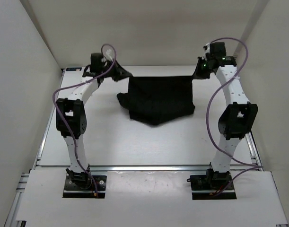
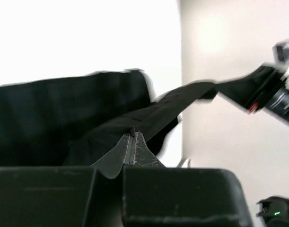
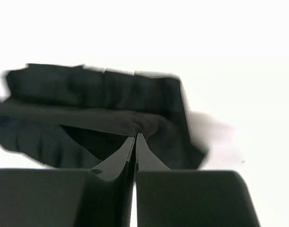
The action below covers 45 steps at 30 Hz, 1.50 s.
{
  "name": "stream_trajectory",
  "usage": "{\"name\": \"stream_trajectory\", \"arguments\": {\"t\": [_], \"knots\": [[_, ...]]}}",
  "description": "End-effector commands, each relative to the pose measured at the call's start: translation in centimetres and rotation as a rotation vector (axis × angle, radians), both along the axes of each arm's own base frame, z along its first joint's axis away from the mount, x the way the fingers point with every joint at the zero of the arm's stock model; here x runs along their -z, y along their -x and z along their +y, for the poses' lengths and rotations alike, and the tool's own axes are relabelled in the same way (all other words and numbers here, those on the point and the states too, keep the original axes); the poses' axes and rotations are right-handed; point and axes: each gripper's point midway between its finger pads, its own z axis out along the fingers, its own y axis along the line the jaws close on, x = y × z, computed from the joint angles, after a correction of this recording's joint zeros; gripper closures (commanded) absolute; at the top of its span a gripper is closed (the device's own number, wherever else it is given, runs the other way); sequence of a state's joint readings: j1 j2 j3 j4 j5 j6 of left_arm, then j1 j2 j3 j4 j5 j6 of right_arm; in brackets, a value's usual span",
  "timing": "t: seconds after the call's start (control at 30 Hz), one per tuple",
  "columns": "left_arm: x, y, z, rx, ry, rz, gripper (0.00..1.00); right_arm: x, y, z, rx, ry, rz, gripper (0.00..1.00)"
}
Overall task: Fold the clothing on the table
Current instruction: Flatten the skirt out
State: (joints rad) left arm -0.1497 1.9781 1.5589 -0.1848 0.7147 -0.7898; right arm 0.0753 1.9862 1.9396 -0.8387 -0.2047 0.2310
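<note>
Across the far half of the counter, the clothing hangs as a dark, pleated sheet, its upper hem drawn out in a nearly straight line between the two claws. Below that line the fabric drops and lies on the white surface, tapering to a blunt point near the middle, with a loose bunch pushed out on the left side.

At the left end of the hem, the left claw is pinched tight on the fabric. Its wrist view shows the fingertips pressed together with a fold of cloth caught between them, and a taut band of the garment running off toward the other arm. At the right end, the right claw is likewise fully closed on the hem; its own camera shows the tips meeting on a ridge of the black cloth, pleats spread out behind.

Both arms reach forward from their bases at the near edge, purple cables looping beside them. An aluminium rail crosses the counter just ahead of the bases, and white walls enclose the sides and back.
</note>
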Motion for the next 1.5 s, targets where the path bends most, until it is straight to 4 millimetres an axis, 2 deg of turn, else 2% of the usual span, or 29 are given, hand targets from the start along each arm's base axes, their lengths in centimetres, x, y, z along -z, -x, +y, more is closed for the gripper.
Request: {"name": "stream_trajectory", "arguments": {"t": [0.0,0.03,0.07,0.1,0.13,0.17,0.2,0.23,0.27,0.3,0.33,0.37,0.4,0.43,0.47,0.5,0.53,0.57,0.67,0.7,0.73,0.87,1.0,1.13,1.2,1.3,1.33,1.37,1.47], "knots": [[-15.6,-3.4,1.7,-0.058,0.081,-0.356,1.00,-12.7,-1.4,-4.3,0.125,0.011,-0.324,1.00],[-19.3,-3.3,2.0,-0.045,0.112,-0.454,1.00,-15.3,-1.0,-4.6,0.133,0.025,-0.400,1.00],[-21.7,-2.6,2.1,-0.040,0.150,-0.489,1.00,-16.8,-0.9,-5.4,0.147,0.070,-0.458,1.00],[-24.0,-1.6,2.7,-0.026,0.178,-0.549,1.00,-18.7,0.2,-5.2,0.147,0.088,-0.511,1.00],[-25.3,-1.0,3.2,-0.022,0.186,-0.591,1.00,-20.2,1.3,-5.1,0.137,0.098,-0.550,1.00],[-25.8,-0.3,3.4,-0.022,0.181,-0.598,1.00,-19.2,1.6,-4.9,0.128,0.090,-0.527,0.99],[-24.7,-0.1,3.7,-0.027,0.162,-0.581,1.00,-18.7,2.7,-4.7,0.118,0.091,-0.520,1.00],[-25.1,0.8,4.2,-0.031,0.151,-0.600,1.00,-19.1,4.1,-4.2,0.111,0.080,-0.533,0.99],[-23.9,1.6,4.7,-0.041,0.139,-0.583,1.00,-15.9,4.5,-3.9,0.092,0.093,-0.473,1.00],[-20.7,1.8,5.0,-0.052,0.132,-0.516,1.00,-13.3,5.9,-3.5,0.077,0.098,-0.425,1.00],[-20.4,2.8,5.2,-0.061,0.128,-0.514,1.00,-10.5,7.6,-3.1,0.065,0.097,-0.367,1.00],[-17.3,3.9,5.5,-0.068,0.127,-0.443,1.00,-9.0,8.4,-2.4,0.050,0.075,-0.337,1.00],[-12.7,4.8,5.7,-0.083,0.132,-0.340,1.00,-6.4,10.4,-1.8,0.036,0.043,-0.267,0.99],[-9.3,6.8,5.7,-0.093,0.134,-0.266,1.00,-3.8,12.7,-1.2,0.022,0.024,-0.192,1.00],[-8.4,8.4,5.5,-0.088,0.130,-0.256,1.00,-2.9,14.1,-0.5,-0.002,0.006,-0.163,1.00],[-5.1,10.4,5.3,-0.102,0.112,-0.180,1.00,0.3,16.4,-0.2,-0.020,-0.002,-0.059,1.00],[-1.1,12.6,5.1,-0.098,0.084,-0.088,1.00,2.6,18.7,0.4,-0.027,-0.020,0.017,1.00],[-0.4,14.3,4.3,-0.085,0.065,-0.077,1.00,3.5,20.7,1.1,-0.066,-0.028,0.056,1.00],[7.3,22.1,2.6,-0.033,-0.041,0.149,1.00,8.2,27.5,1.5,-0.079,-0.060,0.270,1.00],[7.4,23.4,2.1,-0.018,-0.045,0.149,1.00,8.0,28.4,1.0,-0.063,-0.060,0.281,1.00],[8.5,25.3,2.2,-0.024,-0.043,0.202,1.00,8.5,29.7,1.0,-0.073,-0.066,0.322,1.00],[11.2,29.0,3.8,-0.070,-0.053,0.313,1.00,8.1,32.5,0.7,-0.053,-0.123,0.399,1.00],[11.2,29.3,4.0,-0.071,-0.076,0.312,1.00,8.2,34.6,1.8,-0.124,-0.097,0.483,0.97],[10.9,29.5,4.4,-0.081,-0.080,0.308,1.00,7.6,36.0,2.4,-0.157,-0.068,0.548,0.65],[10.7,29.6,4.5,-0.091,-0.077,0.312,1.00,6.4,35.7,2.4,-0.152,-0.074,0.531,0.58],[10.8,29.8,4.7,-0.095,-0.072,0.308,1.00,4.1,34.7,1.9,-0.114,-0.118,0.472,0.56],[10.8,29.8,4.7,-0.100,-0.071,0.311,1.00,4.0,34.6,1.4,-0.086,-0.128,0.473,0.55],[10.5,29.7,4.6,-0.095,-0.065,0.297,1.00,4.3,34.7,1.1,-0.064,-0.124,0.478,0.55],[10.9,30.0,4.5,-0.097,-0.046,0.314,1.00,5.9,35.4,1.7,-0.079,-0.145,0.537,0.55]]}}
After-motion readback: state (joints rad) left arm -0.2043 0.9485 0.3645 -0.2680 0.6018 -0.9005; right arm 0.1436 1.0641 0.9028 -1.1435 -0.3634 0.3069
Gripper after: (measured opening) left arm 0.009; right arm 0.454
